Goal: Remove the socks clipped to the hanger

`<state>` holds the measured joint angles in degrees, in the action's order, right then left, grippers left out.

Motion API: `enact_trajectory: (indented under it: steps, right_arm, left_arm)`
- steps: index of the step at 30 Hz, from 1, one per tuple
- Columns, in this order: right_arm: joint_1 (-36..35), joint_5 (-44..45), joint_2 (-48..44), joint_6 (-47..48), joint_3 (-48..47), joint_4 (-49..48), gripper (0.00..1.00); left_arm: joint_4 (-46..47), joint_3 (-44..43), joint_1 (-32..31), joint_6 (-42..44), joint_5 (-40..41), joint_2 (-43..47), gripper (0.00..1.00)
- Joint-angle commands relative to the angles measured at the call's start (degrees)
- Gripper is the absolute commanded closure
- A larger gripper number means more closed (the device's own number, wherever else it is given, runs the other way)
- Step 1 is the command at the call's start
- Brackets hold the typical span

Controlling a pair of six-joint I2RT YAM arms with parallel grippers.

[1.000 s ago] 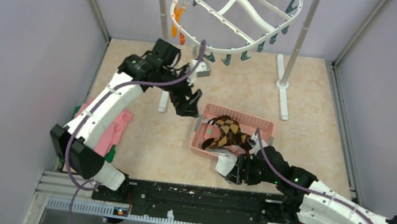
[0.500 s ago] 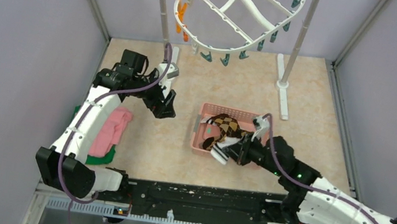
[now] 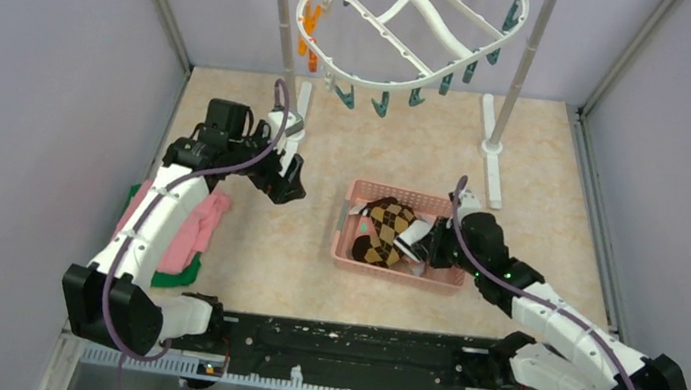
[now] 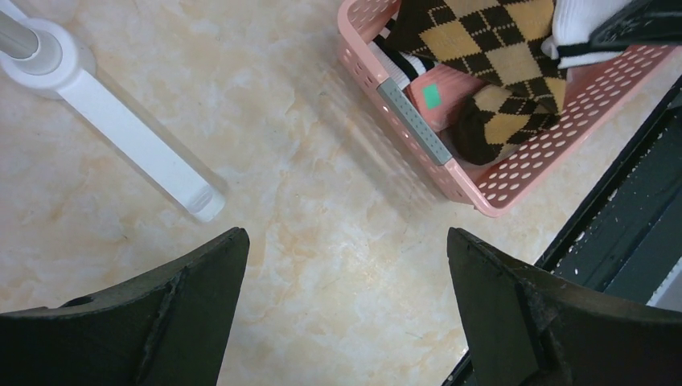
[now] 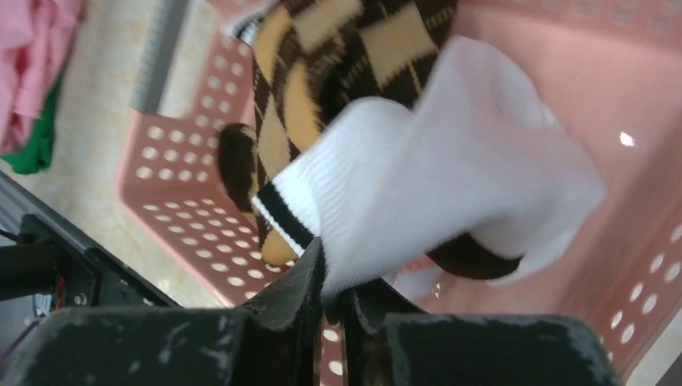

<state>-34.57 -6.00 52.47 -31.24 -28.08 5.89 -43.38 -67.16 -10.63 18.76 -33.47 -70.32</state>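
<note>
white sock (image 5: 434, 177): soft, light, limp; best taken at the cuff | right claw (image 5: 334, 289): pressed together, pinching the sock by its black-striped cuff; sock hangs just ahead, inside pink basket (image 5: 185, 233), touching argyle socks (image 5: 346, 48) | left claw (image 4: 346, 241): spread, empty, over worktop (image 4: 306, 185) beside basket | hanger (image 3: 414, 28): no socks seen on it

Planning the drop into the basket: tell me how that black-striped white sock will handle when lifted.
Probably floppy: the white sock sags and folds from where the right hand pinches it. Likely light: a small pinch at one edge seems to hold it. Its ribbed knit looks grippy, so it may drag on the argyle sock.
</note>
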Motion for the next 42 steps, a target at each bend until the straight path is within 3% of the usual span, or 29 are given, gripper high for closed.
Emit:
enact_trajectory:
  steps: [1,3,4,5,6,12,16,21,24,26,29,35,42]
  right_arm:
    - [0.9,-0.1,2.2,0.3,1.8,-3.7,0.81]
    - [0.9,0.4,1.4,0.8,0.7,-1.0,0.64]
    - [1.0,1.7,0.1,0.9,-0.5,1.4,0.49]
    - [1.0,3.4,-1.8,1.1,-1.7,4.1,0.15]
    - [1.0,5.2,-3.9,1.5,-3.3,6.8,0.03]
    - [1.0,14.8,-11.9,3.9,-12.5,23.7,0.01]
    - [1.8,29.9,-14.3,3.4,-14.4,25.0,0.01]
    - [9.5,35.5,-9.0,5.4,-9.7,8.3,0.01]
    - [11.2,47.7,-7.4,4.1,-3.0,-1.6,0.01]
    - [11.3,55.6,-9.1,10.1,3.9,-14.4,0.01]
    - [11.8,61.7,-10.4,22.5,15.9,-41.3,0.01]
    - [18.9,60.8,2.4,20.8,21.6,-57.5,0.01]
    - [26.9,50.7,16.2,21.0,21.8,-68.6,0.01]
  left_arm:
    - [7.4,2.7,0.3,-4.2,1.5,2.4,0.01]
    - [9.9,4.1,0.3,-6.0,4.7,3.1,0.01]
    - [10.9,4.7,0.3,-6.8,6.4,3.4,0.01]
    - [11.3,5.2,0.3,-6.8,7.3,3.5,0.01]
    - [11.8,5.7,0.3,-6.7,7.9,3.6,0.01]
    - [13.5,7.6,0.3,-8.2,10.4,1.7,0.01]
    - [21.2,10.6,0.4,-10.8,14.6,1.7,0.01]
    - [43.2,21.0,0.5,-14.0,24.5,0.3,0.01]
    - [50.2,24.1,0.5,-11.8,25.6,-5.2,0.01]
    - [54.7,26.1,0.6,-10.4,26.5,-8.2,0.01]
    - [65.1,30.9,1.7,-10.7,25.8,-10.4,0.01]
    - [79.3,36.8,2.3,-10.1,26.6,-15.3,0.01]
    - [96.0,45.5,3.5,-9.2,30.8,-15.3,0.01]
